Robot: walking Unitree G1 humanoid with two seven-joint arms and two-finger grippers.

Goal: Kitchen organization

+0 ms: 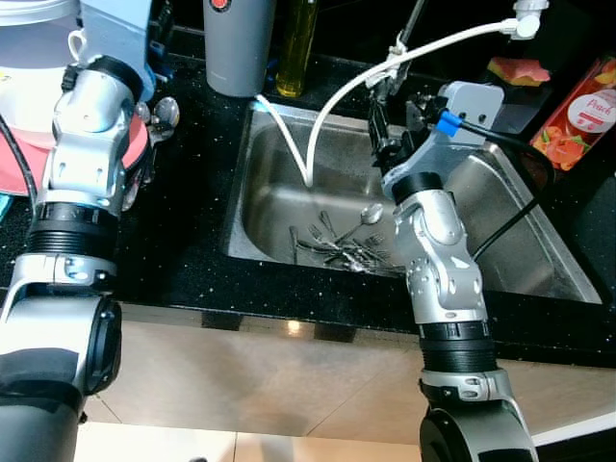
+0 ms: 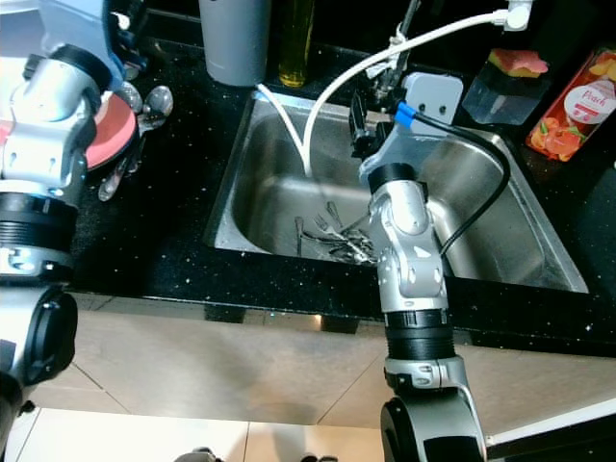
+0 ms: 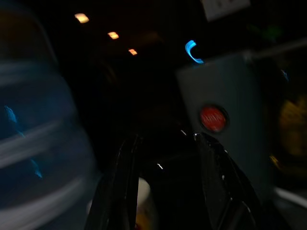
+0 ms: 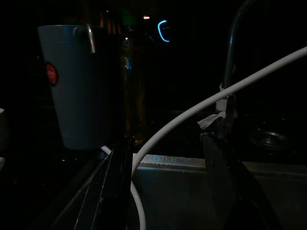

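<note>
Stainless steel sink (image 1: 539,241) holds one heap of forks and spoons (image 1: 342,241), too tangled to count, on its floor. The right gripper (image 1: 395,120) hangs above and behind the heap, fingers spread wide, empty. The left gripper (image 3: 165,187), also parted and empty, sits over the counter near three spoons (image 2: 144,106) beside one pink plate (image 2: 108,130).

Home kitchen, sink area.
Steel sink (image 1: 539,252) sitting in a black speckled worktop (image 1: 183,260), forks and spoons (image 1: 345,243) lying in the basin, white hose (image 1: 337,91) hanging in from the tap. Grey canister (image 1: 239,43) and oil bottle (image 1: 297,46) standing behind, peach drink carton (image 1: 577,114) standing at right, tiled floor (image 1: 269,395) showing below.
</note>
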